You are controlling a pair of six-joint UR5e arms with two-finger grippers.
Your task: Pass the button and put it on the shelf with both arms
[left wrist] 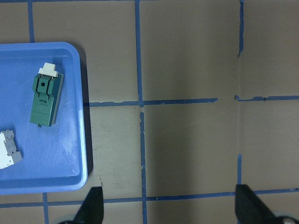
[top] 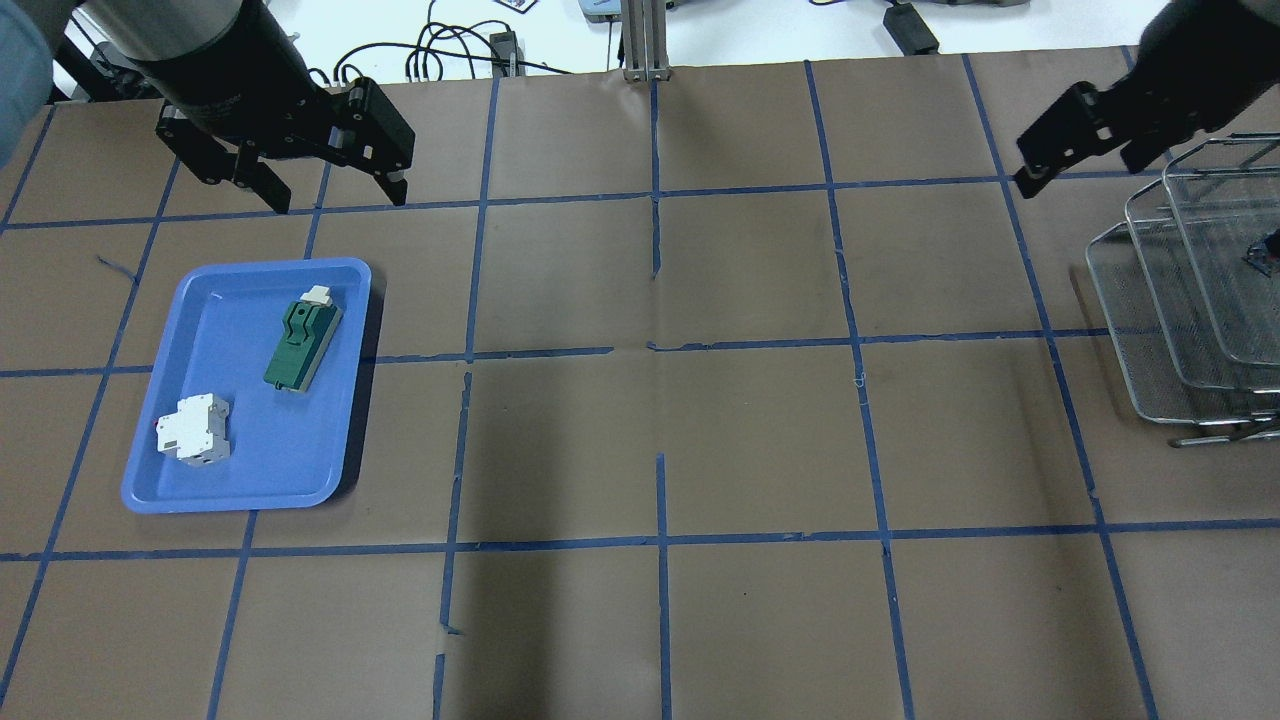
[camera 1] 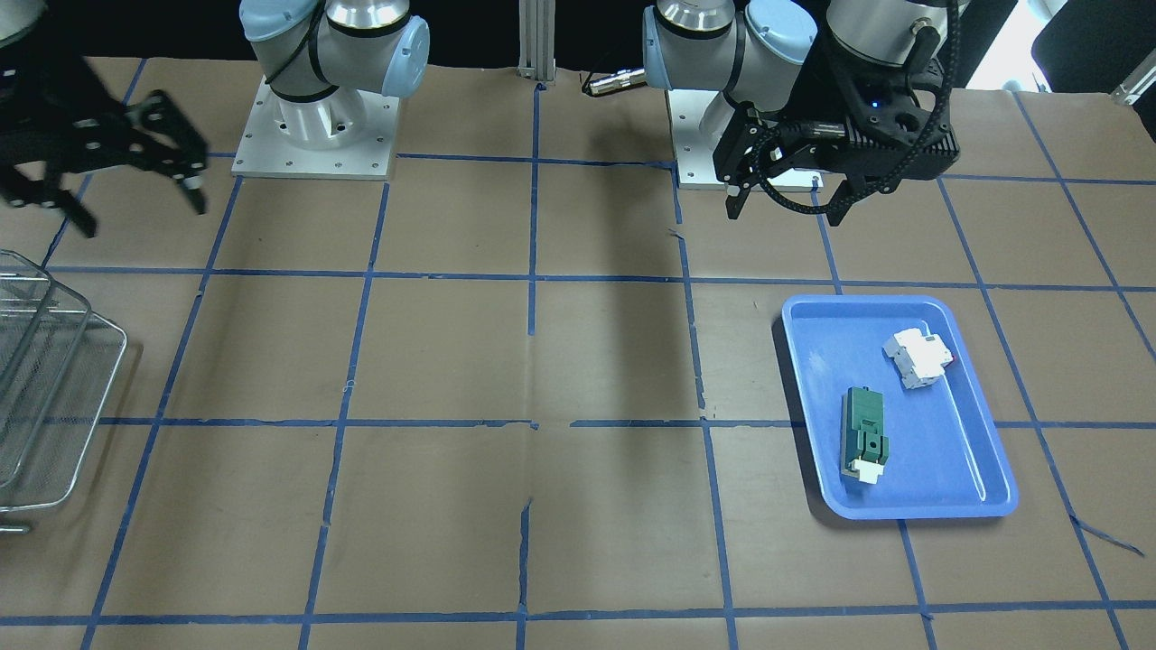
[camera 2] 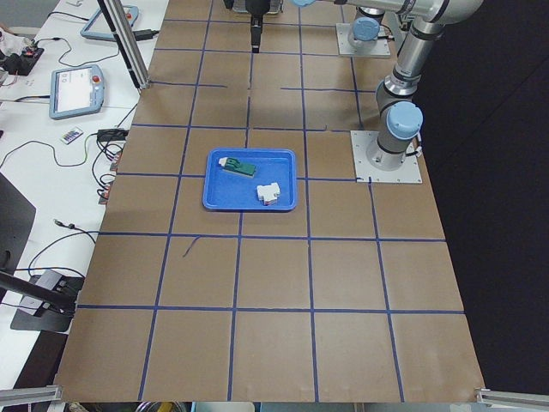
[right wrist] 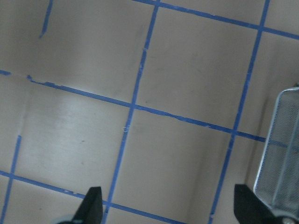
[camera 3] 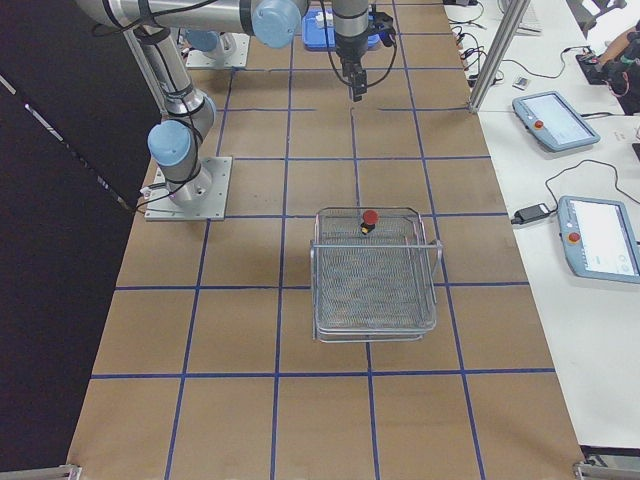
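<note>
Brown paper covers the worktop (camera 3: 250, 330). The button (camera 3: 369, 218) is seen cap-up on the top tier of the shelf (camera 3: 376, 337). It is judged light, rigid and smooth-capped, best pinched across the barrel. Left fingers (top: 265, 187), well apart from the shelf, and right fingers (right wrist: 92, 207), near it, are spread empty.

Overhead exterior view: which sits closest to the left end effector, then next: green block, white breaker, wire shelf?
From the left end effector:
1. green block, tray, far side
2. white breaker, tray, near side
3. wire shelf, far right
</note>
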